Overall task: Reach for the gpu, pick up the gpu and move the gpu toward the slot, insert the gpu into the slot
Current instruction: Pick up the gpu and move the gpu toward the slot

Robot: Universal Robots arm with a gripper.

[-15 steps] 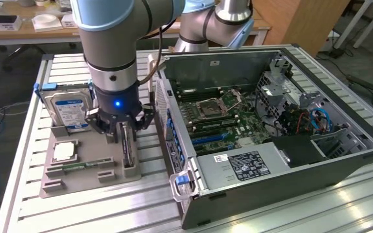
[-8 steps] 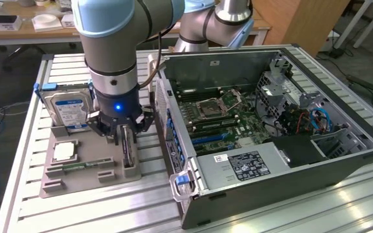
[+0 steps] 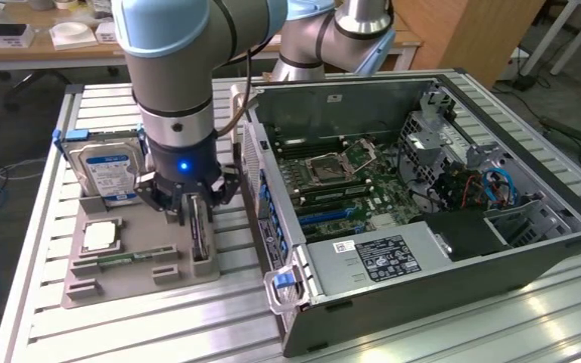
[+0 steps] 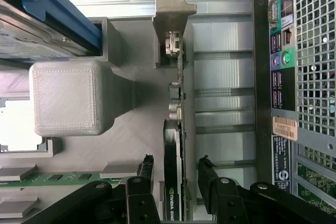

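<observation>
Exterior view: the hand [image 3: 194, 206] is down over the grey holder [image 3: 119, 283] on the tabletop [image 3: 169, 325], beside the open computer case [image 3: 422, 287], right at the gpu [image 3: 203, 238] standing on edge in it. Wrist view: fingers [image 4: 147, 167] straddle the card, spread, a gap on one side, nothing gripped

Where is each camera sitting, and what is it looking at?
Exterior view: off the arm, up high, looking down on the open computer case, grey tray and robot arm with its gripper.
Wrist view: on the wrist, looking down past the gripper's open fingers at the graphics card standing between them.
Both show the graphics card, tray, hard drive and computer case.
</observation>
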